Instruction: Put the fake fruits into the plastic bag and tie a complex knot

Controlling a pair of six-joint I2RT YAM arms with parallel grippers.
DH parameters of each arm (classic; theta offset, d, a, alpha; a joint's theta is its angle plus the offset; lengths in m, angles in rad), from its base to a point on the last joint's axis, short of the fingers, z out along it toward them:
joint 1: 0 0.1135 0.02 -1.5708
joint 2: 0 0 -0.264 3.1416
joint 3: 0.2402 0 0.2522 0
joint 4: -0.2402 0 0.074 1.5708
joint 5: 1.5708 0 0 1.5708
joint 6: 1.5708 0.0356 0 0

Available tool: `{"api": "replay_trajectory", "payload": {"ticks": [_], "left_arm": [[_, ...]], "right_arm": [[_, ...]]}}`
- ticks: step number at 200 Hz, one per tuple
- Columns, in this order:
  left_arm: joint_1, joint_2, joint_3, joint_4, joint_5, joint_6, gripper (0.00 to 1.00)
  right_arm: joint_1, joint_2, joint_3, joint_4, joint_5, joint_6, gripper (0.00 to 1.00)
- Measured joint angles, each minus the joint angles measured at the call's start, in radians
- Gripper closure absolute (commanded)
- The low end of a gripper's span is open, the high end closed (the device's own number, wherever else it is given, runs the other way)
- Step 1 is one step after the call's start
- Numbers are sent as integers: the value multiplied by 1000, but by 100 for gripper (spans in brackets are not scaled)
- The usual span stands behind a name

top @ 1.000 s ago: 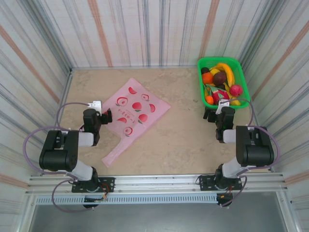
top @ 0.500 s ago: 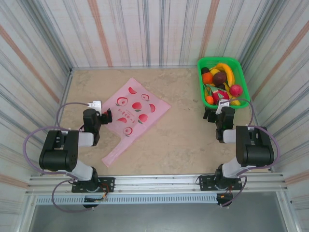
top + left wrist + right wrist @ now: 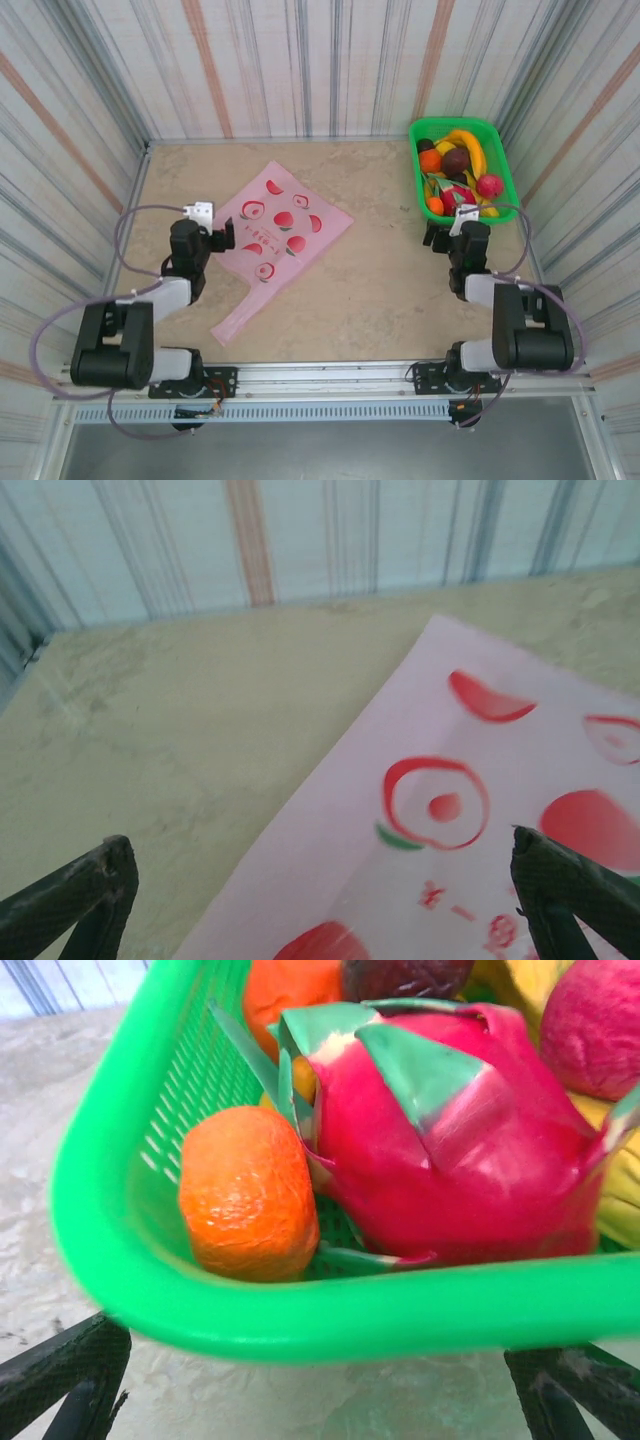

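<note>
The pink plastic bag [image 3: 275, 233] printed with peaches lies flat on the table, one handle trailing toward the near edge. My left gripper [image 3: 222, 238] stands open at the bag's left edge; in the left wrist view the bag [image 3: 470, 830] spreads between and under its fingertips [image 3: 100, 880]. The fake fruits [image 3: 455, 170] sit piled in the green basket: bananas, orange balls, red pieces, a dark brown one. My right gripper [image 3: 446, 232] hangs open just in front of the basket's near rim. The right wrist view shows an orange ball [image 3: 250, 1192] and a red dragon fruit [image 3: 450, 1140] behind the rim.
The green basket [image 3: 507, 170] stands at the back right against the striped wall. Striped walls enclose the beige table [image 3: 370, 270] on three sides. Bare tabletop stretches between the bag and the basket.
Both arms have shifted a little, their grippers rising slightly. The grippers stay close to where they were, and the bag and fruits have not moved.
</note>
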Motion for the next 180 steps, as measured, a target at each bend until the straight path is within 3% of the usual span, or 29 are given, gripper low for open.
{"api": "replay_trajectory", "payload": {"ticks": [45,91,139,180], "left_arm": [[-11,-41,296,-363,6,-78,1],[64,50,468,-628,219,-217,1],[140,281,552,-727,481,-340,11],[138,475,642,-733,659,-393,18]], "right_arm": [[-15,-283,159,-361,-10,100,1],[13,-427,256,-660,-166,318,1],[289,-407,260,-786,-212,484,1],[538,-217,281,-763,-188,591,1]]}}
